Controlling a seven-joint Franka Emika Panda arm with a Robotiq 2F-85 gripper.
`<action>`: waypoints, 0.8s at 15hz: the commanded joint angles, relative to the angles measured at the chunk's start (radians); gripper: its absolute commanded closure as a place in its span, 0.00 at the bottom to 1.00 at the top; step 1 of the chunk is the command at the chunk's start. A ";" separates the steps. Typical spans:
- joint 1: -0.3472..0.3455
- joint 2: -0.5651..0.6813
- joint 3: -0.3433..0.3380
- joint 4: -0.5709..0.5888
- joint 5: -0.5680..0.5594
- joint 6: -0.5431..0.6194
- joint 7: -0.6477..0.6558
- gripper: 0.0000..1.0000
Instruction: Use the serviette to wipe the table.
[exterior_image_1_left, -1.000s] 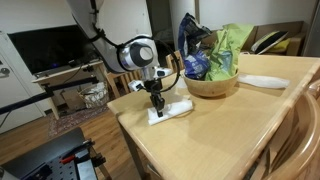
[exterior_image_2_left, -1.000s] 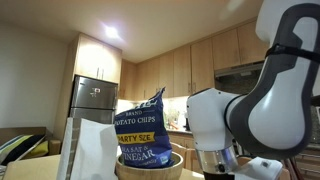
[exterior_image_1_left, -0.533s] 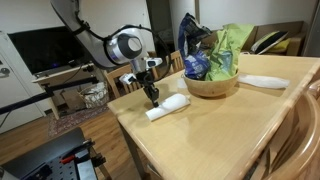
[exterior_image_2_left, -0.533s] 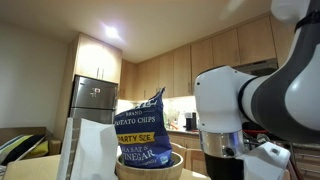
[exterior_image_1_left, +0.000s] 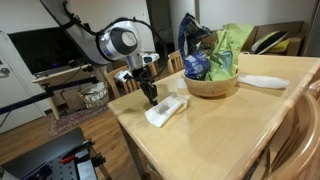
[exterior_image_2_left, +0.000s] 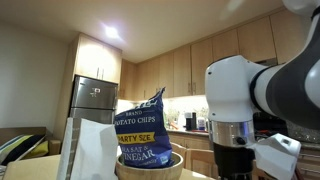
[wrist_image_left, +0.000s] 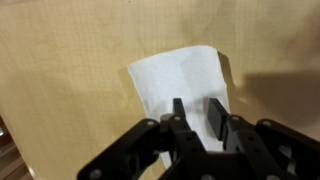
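Observation:
The white serviette (exterior_image_1_left: 166, 110) lies flat on the pale wooden table (exterior_image_1_left: 220, 130), near its end edge. My gripper (exterior_image_1_left: 150, 96) hangs just above the serviette's edge nearest the table end, fingers pointing down. In the wrist view the serviette (wrist_image_left: 178, 78) lies spread on the table (wrist_image_left: 60, 80), and my gripper (wrist_image_left: 198, 116) hovers over its lower part. The two fingers are apart, with only serviette surface showing between them. Nothing is held.
A wooden bowl (exterior_image_1_left: 212, 84) with chip bags (exterior_image_1_left: 215, 50) stands close behind the serviette. A flat white plate-like item (exterior_image_1_left: 262, 82) lies further along. Slatted chairs stand by the table end. The chip bag (exterior_image_2_left: 140, 122) and the arm's bulk fill an exterior view.
My gripper has lifted off the serviette and moved toward the table's end. The serviette has turned a little and lies wider and flatter.

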 joint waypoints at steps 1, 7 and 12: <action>-0.027 -0.002 -0.001 -0.008 0.005 -0.013 0.001 0.37; -0.067 0.064 -0.008 0.042 0.027 -0.016 -0.023 0.00; -0.097 0.140 0.006 0.106 0.098 -0.027 -0.098 0.00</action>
